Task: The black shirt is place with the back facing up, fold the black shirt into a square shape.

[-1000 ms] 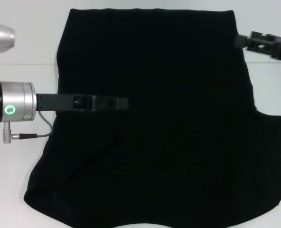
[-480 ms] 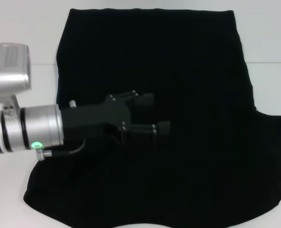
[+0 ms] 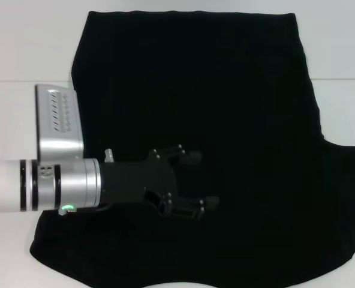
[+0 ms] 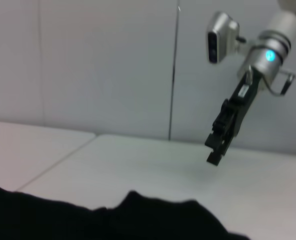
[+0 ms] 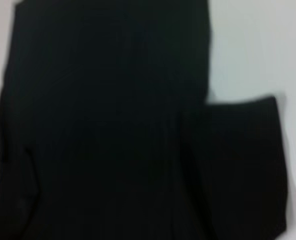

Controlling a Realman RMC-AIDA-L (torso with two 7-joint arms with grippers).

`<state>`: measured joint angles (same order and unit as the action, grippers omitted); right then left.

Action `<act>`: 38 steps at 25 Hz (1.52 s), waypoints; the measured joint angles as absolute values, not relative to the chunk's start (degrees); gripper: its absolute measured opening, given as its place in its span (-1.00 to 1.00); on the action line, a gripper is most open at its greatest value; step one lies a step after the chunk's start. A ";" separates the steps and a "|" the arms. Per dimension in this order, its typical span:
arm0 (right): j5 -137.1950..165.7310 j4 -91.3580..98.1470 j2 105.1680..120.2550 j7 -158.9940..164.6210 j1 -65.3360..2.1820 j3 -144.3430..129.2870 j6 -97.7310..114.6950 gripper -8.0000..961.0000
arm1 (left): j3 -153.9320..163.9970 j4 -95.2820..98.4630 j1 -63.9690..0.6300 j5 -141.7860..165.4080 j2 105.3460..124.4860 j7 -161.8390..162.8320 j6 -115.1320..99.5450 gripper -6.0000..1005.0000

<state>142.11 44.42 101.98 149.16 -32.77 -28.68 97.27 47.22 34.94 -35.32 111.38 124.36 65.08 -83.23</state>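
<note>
The black shirt (image 3: 225, 90) lies spread flat on the white table (image 3: 27, 48), plain side up, with a sleeve sticking out at the right (image 3: 345, 180). My left gripper (image 3: 200, 180) reaches in from the left and hovers open over the shirt's near-left part, nothing between its fingers. The head view does not show my right gripper. In the left wrist view the right gripper (image 4: 214, 152) hangs raised above the table, beyond the shirt's edge (image 4: 138, 220). The right wrist view looks down on the shirt (image 5: 103, 125) and one sleeve (image 5: 243, 165).
Bare white table (image 3: 345, 108) shows on both sides of the shirt. A grey wall (image 4: 88, 65) stands behind the table in the left wrist view.
My left gripper has swung toward the near side over the shirt, turned at the wrist and spread its fingers. The right gripper has withdrawn out of the head view at the far right.
</note>
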 joint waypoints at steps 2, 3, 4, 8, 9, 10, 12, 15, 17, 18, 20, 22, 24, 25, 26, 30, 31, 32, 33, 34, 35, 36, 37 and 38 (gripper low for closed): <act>143.82 43.71 102.10 149.34 -33.20 -28.70 97.18 0.90 | 48.65 34.57 -35.42 111.40 124.28 64.13 -81.87 0.89; 144.48 43.20 102.16 149.38 -33.46 -28.72 96.94 0.90 | 48.99 34.53 -35.51 111.42 124.21 63.97 -81.38 0.89; 144.85 42.65 102.22 149.55 -33.75 -28.89 96.63 0.90 | 49.29 34.51 -35.63 111.45 124.10 63.87 -80.84 0.89; 145.05 40.57 102.35 150.25 -34.48 -30.96 94.46 0.90 | 49.45 34.72 -35.64 111.46 124.05 63.76 -80.71 0.89; 145.06 39.81 102.35 150.36 -34.71 -31.68 93.47 0.90 | 49.46 34.75 -35.61 111.46 124.06 63.75 -80.76 0.89; 145.07 39.02 102.35 150.43 -34.95 -32.40 92.69 0.90 | 49.47 34.75 -35.57 111.46 124.08 63.74 -80.80 0.89; 145.10 37.47 102.36 150.48 -35.42 -33.70 90.88 0.90 | 49.44 34.81 -35.47 111.38 124.13 63.73 -80.99 0.89; 145.18 35.45 102.37 150.38 -36.22 -35.61 88.62 0.90 | 49.44 34.84 -35.32 111.12 124.27 63.83 -81.26 0.89; 145.23 34.98 102.40 150.39 -36.47 -36.65 87.78 0.90 | 49.39 34.76 -35.30 111.07 124.29 63.95 -81.31 0.89; 145.24 34.84 102.48 150.43 -36.53 -37.05 87.42 0.90 | 49.35 34.72 -35.29 111.06 124.29 64.02 -81.32 0.89; 145.38 34.58 102.63 150.49 -36.58 -37.34 86.73 0.90 | 49.27 34.68 -35.24 111.04 124.29 64.09 -81.32 0.89; 145.70 34.03 102.70 150.60 -36.68 -37.49 86.09 0.90 | 49.22 34.66 -35.22 111.03 124.28 64.12 -81.32 0.89; 146.02 33.47 102.78 150.66 -36.76 -37.56 85.30 0.90 | 49.14 34.65 -35.22 111.00 124.28 64.15 -81.32 0.89; 146.08 33.32 102.83 150.65 -36.79 -37.56 84.89 0.91 | 49.08 34.64 -35.22 110.97 124.28 64.18 -81.31 0.89; 146.10 33.23 102.87 150.62 -36.81 -37.57 84.46 0.89 | 49.04 34.63 -35.22 110.96 124.28 64.20 -81.31 0.89; 146.10 33.22 103.36 150.59 -36.92 -37.60 82.86 0.85 | 48.98 34.63 -35.30 110.93 124.22 64.44 -81.30 0.89; 146.11 33.22 103.45 150.68 -36.97 -37.60 82.49 0.84 | 48.98 34.63 -35.35 110.93 124.20 64.58 -81.30 0.89; 146.10 33.22 103.52 150.76 -37.05 -37.61 82.09 0.83 | 48.98 34.65 -35.39 110.92 124.18 64.72 -81.30 0.89; 146.10 33.22 103.62 150.81 -37.14 -37.63 81.71 0.82 | 48.97 34.68 -35.42 110.92 124.17 64.86 -81.28 0.89; 146.10 33.19 103.75 150.83 -37.27 -37.65 81.40 0.81 | 48.96 34.73 -35.45 110.91 124.17 64.91 -81.26 0.89; 146.10 33.18 103.88 150.84 -37.38 -37.69 81.09 0.80 | 48.96 34.77 -35.45 110.91 124.17 64.92 -81.24 0.89; 146.18 33.16 104.04 150.85 -37.52 -37.75 80.78 0.79 | 48.95 34.83 -35.45 110.91 124.17 64.93 -81.22 0.89; 146.33 33.13 104.21 150.85 -37.66 -37.83 80.49 0.70 | 48.95 34.87 -35.46 110.91 124.18 64.94 -81.21 0.89; 146.70 33.13 104.35 150.86 -37.81 -37.86 80.23 0.62 | 48.95 34.88 -35.47 110.91 124.18 64.94 -81.19 0.89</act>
<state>146.70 33.13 104.35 150.86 -37.81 -37.87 80.23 48.95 34.88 -35.47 110.91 124.18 64.94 -81.19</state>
